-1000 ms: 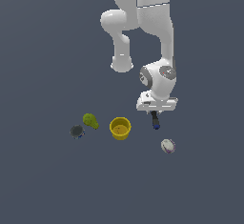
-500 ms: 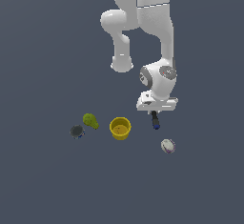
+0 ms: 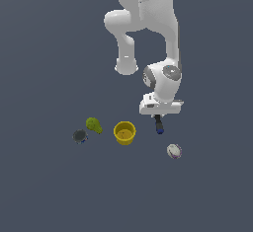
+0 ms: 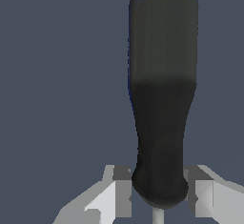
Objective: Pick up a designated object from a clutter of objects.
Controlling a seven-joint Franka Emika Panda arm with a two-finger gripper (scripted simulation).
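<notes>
The screwdriver (image 3: 158, 125), with a black handle and a blue end, sits right under my hand at the exterior view's right of the yellow cup (image 3: 124, 132). My gripper (image 3: 158, 117) is down on it. In the wrist view the handle (image 4: 162, 99) fills the frame, and my gripper (image 4: 158, 189) has a finger pressed on each side of the handle's narrow end, where a thin shaft begins. The green pear (image 3: 93, 125), the dark can (image 3: 80, 136) and the white marked ball (image 3: 173, 151) lie apart from it.
The arm's white body (image 3: 148, 33) rises above the hand. The cup stands about a cup's width from the screwdriver, and the ball lies just beyond the screwdriver's blue end, lower in the exterior view. The grey floor (image 3: 49, 191) surrounds the items.
</notes>
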